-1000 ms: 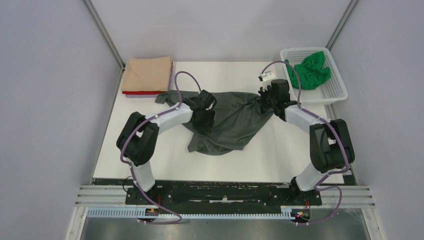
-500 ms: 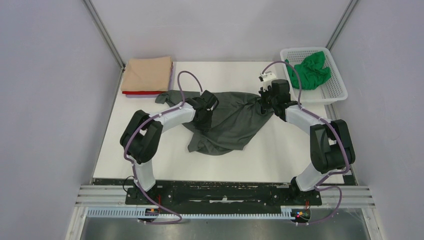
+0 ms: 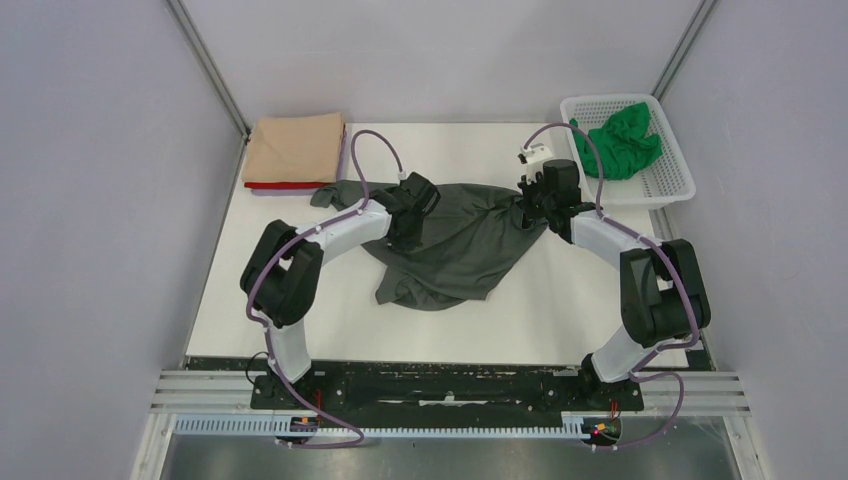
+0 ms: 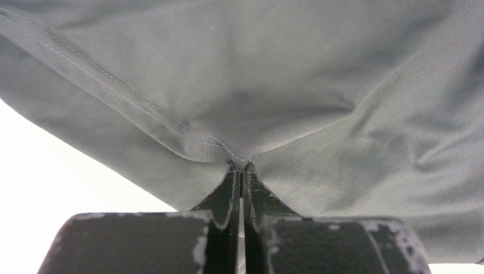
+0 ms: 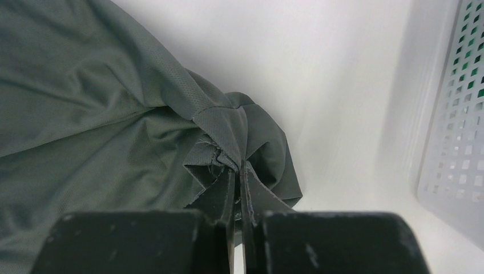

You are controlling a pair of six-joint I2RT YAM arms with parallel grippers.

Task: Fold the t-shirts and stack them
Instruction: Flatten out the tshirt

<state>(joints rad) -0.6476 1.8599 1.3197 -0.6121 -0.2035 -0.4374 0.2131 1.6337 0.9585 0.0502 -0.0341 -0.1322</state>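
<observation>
A dark grey t-shirt [image 3: 462, 245] lies crumpled across the middle of the white table [image 3: 560, 300]. My left gripper [image 3: 408, 218] is shut on a stitched hem fold of it [image 4: 228, 149], with the fingertips [image 4: 240, 169] pinched tight on the cloth. My right gripper [image 3: 530, 205] is shut on the shirt's bunched right corner [image 5: 220, 151]. A tan t-shirt [image 3: 295, 148] lies folded at the far left on a red one [image 3: 285, 185]. A bright green t-shirt [image 3: 625, 140] sits crumpled in the basket.
The white mesh basket [image 3: 670, 185] [image 5: 456, 114] stands at the far right corner, its wall close beside my right gripper. Metal frame posts rise at both far corners. Cables loop over both arms.
My left gripper has closed on the grey shirt's hem and shifted slightly away from the near edge. The right arm has held still.
</observation>
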